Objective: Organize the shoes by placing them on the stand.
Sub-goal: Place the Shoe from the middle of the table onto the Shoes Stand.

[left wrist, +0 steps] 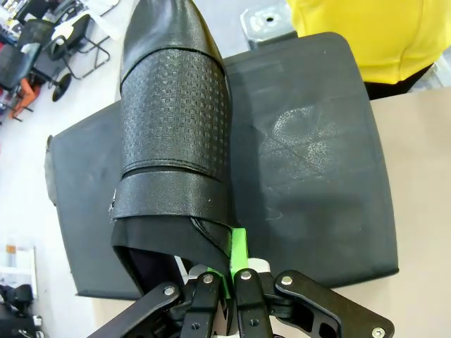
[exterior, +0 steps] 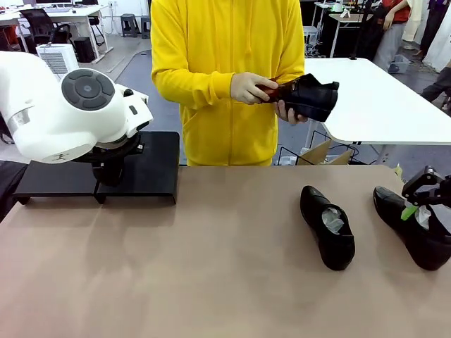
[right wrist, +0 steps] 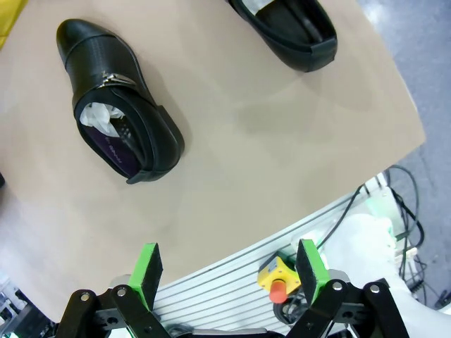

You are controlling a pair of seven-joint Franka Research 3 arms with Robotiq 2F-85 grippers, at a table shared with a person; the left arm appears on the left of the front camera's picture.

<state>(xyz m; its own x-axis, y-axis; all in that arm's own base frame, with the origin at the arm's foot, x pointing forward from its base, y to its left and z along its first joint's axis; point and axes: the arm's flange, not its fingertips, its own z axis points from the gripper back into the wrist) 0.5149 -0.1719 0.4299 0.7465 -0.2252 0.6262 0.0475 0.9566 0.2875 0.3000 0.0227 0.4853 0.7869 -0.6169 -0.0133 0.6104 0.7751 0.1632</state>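
Black shoe [left wrist: 173, 127] is hovering over the stand [left wrist: 310, 155], left fingers [left wrist: 238, 253] clamped on it; right fingers [right wrist: 149, 271] apart. Two shoes [exterior: 328, 227] [exterior: 423, 248] waiting on table [exterior: 211, 274], fourth [exterior: 310, 98] in person's hands [exterior: 250, 88].

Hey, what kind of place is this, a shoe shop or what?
Probably a robotics lab, not a shop: a white robot arm works at the table, office chairs and white desks stand behind, and a red stop button sits by the table's edge.
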